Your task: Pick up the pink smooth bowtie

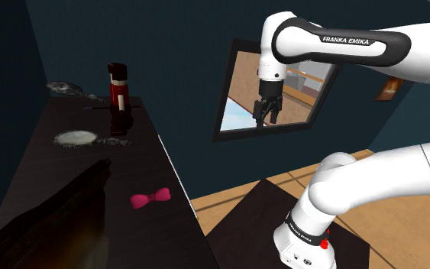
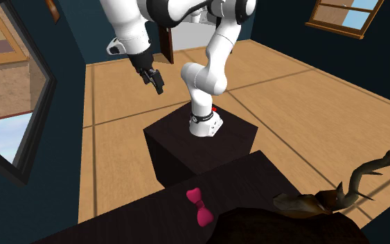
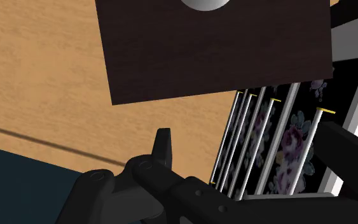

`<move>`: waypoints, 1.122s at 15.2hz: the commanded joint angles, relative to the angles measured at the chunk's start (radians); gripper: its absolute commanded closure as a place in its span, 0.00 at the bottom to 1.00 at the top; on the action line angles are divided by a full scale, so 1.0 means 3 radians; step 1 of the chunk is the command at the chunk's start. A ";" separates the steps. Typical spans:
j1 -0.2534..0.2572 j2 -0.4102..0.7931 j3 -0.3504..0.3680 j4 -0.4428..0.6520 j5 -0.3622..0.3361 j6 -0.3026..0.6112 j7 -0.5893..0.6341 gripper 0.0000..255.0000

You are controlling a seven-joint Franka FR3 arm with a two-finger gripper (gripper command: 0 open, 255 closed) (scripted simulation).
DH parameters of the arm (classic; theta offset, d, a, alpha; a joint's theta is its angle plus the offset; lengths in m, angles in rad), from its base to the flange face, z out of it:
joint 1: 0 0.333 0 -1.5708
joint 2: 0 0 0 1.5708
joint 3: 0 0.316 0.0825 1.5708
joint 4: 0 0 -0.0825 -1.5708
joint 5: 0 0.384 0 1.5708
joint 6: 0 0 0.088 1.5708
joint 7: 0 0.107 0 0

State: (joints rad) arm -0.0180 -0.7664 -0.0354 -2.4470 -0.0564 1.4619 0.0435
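I see the smooth pink bowtie [image 1: 150, 199] lying on the long dark table [image 1: 140, 164], near its edge. Up the shoulder view from the bowtie lies a round silvery hand mirror [image 1: 76, 138], with a red toy-soldier figure [image 1: 118, 93] standing farther back. A dark antlered sculpture [image 1: 56, 218] sits at the bowtie's left there. The dark box stand [image 1: 244, 222] is on the floor to the bowtie's right, off the table.
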 commanded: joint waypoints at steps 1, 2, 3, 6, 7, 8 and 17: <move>0.0000 0.0000 0.0000 0.0000 0.0000 0.0000 0.0000 0.00; 0.0042 0.0034 0.0044 -0.0037 0.0044 0.0093 0.0019 0.00; 0.0085 0.0071 0.0088 -0.0071 0.0087 0.0186 0.0037 0.00; 0.0213 0.0204 0.0223 -0.0153 0.0211 0.0470 0.0087 0.00; 0.0256 0.0255 0.0268 -0.0174 0.0249 0.0566 0.0103 0.00; 0.0298 0.0309 0.0314 -0.0191 0.0287 0.0662 0.0118 0.00; 0.0643 0.0930 0.0743 -0.0187 0.0541 0.1514 0.0251 0.00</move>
State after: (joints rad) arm 0.1643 -0.5069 0.1738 -2.5086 0.0999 1.8919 0.1153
